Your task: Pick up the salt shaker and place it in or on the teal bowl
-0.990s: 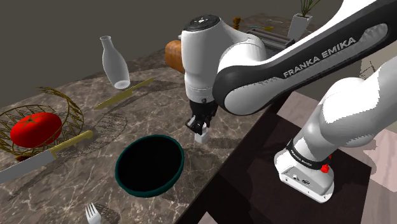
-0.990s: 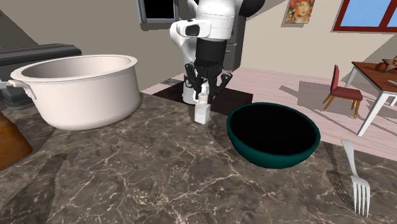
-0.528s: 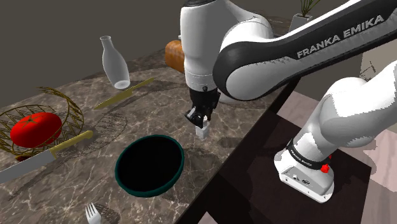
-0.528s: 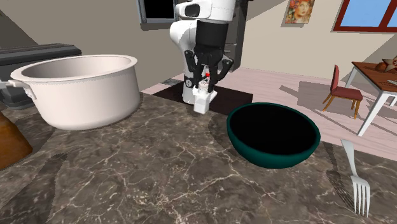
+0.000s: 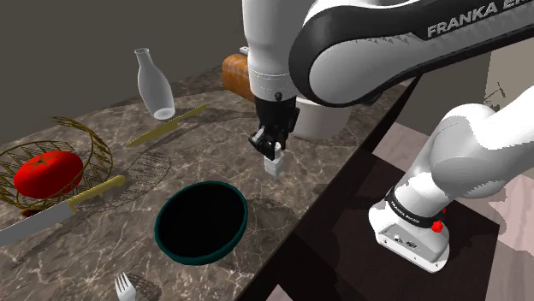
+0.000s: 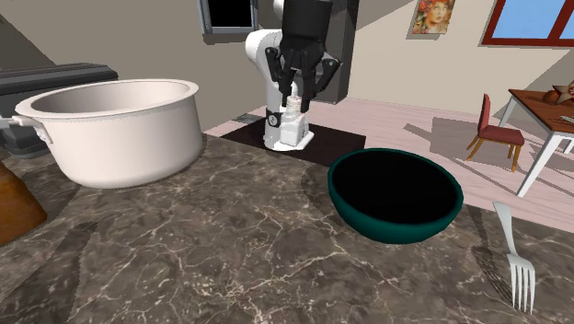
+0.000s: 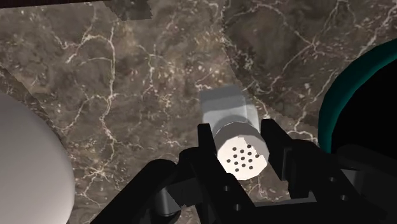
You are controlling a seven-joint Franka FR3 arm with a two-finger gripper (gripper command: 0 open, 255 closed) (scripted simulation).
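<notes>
Salt shaker (image 7: 237, 147) clamped in the gripper (image 5: 274, 147), off the counter (image 6: 221, 253).
The white shaker hangs upright near the middle of the shoulder view, the two black fingers pressed against either side of its holed cap. The teal bowl (image 6: 396, 225) sits on the marble counter to the shaker's lower left there, well apart. A big white pot (image 6: 120, 129) stands at the second exterior view's left.

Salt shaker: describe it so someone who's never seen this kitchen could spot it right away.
Find the dark marble counter that holds a big white pot and a teal bowl. Between them, over the far edge, a black gripper clasps the salt shaker. It is a small white square-bodied bottle with a round, hole-dotted cap, and the one thing held clear of the counter.
</notes>
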